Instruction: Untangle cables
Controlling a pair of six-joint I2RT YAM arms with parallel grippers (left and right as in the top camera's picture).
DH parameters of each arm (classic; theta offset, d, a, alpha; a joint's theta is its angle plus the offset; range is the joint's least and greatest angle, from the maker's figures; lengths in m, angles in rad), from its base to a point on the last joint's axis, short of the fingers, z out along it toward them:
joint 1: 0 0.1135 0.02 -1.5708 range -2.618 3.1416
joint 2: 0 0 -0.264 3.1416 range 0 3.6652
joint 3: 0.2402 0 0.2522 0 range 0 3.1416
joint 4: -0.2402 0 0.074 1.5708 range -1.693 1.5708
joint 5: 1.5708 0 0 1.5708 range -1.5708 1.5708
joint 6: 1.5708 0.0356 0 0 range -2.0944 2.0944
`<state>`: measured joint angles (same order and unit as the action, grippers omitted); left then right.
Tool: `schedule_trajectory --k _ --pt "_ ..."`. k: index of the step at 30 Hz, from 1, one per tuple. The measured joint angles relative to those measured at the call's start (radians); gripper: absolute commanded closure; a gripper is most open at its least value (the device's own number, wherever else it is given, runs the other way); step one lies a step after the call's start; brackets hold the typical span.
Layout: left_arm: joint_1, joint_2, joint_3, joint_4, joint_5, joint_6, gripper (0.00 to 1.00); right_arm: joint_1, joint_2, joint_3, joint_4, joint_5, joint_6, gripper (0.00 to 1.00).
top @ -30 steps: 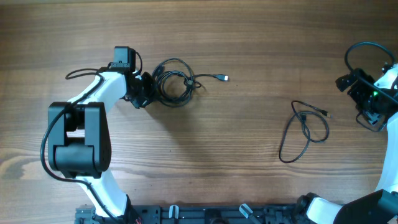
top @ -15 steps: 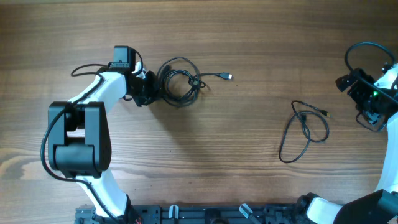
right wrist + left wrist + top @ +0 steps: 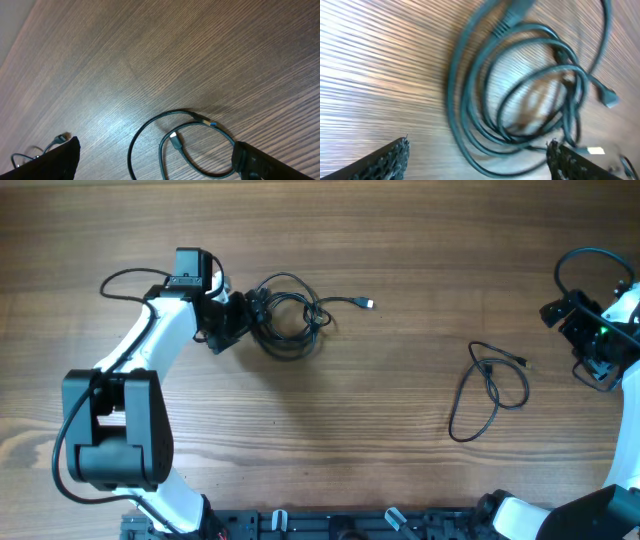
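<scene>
A coiled clump of black cables (image 3: 287,320) lies on the wooden table at upper left, one plug end (image 3: 367,304) trailing to the right. My left gripper (image 3: 238,321) sits at the clump's left edge, open. In the left wrist view the coiled cables (image 3: 530,95) lie on the wood ahead of the left gripper (image 3: 480,156), whose jaws stand wide apart, with the lowest loops between them. A second, loosely looped cable (image 3: 490,385) lies at right. My right gripper (image 3: 588,348) hovers open just right of it; the right wrist view shows that cable (image 3: 185,145) below the right gripper (image 3: 155,160).
The wooden table (image 3: 360,440) runs across the whole view. A black rail (image 3: 330,525) lines its front edge. The left arm's own thicker wire (image 3: 125,280) loops out to the left of its wrist.
My left gripper has opened and let go of the coiled cables, which now lie loose on the table. The coil shifted slightly right beforehand. The right arm has not moved.
</scene>
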<state>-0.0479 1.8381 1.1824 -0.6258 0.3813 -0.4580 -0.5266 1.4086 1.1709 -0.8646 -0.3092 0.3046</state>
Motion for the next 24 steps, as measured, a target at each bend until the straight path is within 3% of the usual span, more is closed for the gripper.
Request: schedule_trajectory --k 7,12,16,17,18,19,20,22,24 --pt "0.0 0.0 0.0 0.001 -0.083 -0.019 0.07 0.0 0.0 0.0 0.012 0.0 0.0 0.0" --pt "0.0 0.0 0.0 0.001 -0.093 -0.02 0.03 0.0 0.0 -0.003 0.152 0.004 0.048 0.0" --pt "0.0 0.0 0.0 0.001 -0.097 -0.023 0.03 0.0 0.0 -0.003 0.156 -0.005 0.244 0.0" --pt "0.0 0.0 0.0 0.001 -0.097 -0.023 0.02 0.0 0.0 -0.004 0.116 -0.017 0.29 0.04" --pt "0.0 0.0 0.0 0.001 -0.097 -0.023 0.02 -0.001 0.0 -0.004 0.089 -0.036 0.309 0.16" --pt "0.0 0.0 0.0 0.001 -0.097 -0.023 0.02 -0.001 0.0 -0.004 0.06 -0.064 0.305 0.25" --pt "0.0 0.0 0.0 0.001 -0.097 -0.023 0.02 0.0 0.0 -0.004 0.018 -0.104 0.248 0.28" --pt "0.0 0.0 0.0 0.001 -0.097 -0.023 0.02 0.005 0.0 -0.003 -0.076 -0.137 0.167 0.27" --pt "0.0 0.0 0.0 0.002 -0.097 -0.023 0.0 0.013 0.001 -0.006 -0.214 -0.146 0.06 0.19"
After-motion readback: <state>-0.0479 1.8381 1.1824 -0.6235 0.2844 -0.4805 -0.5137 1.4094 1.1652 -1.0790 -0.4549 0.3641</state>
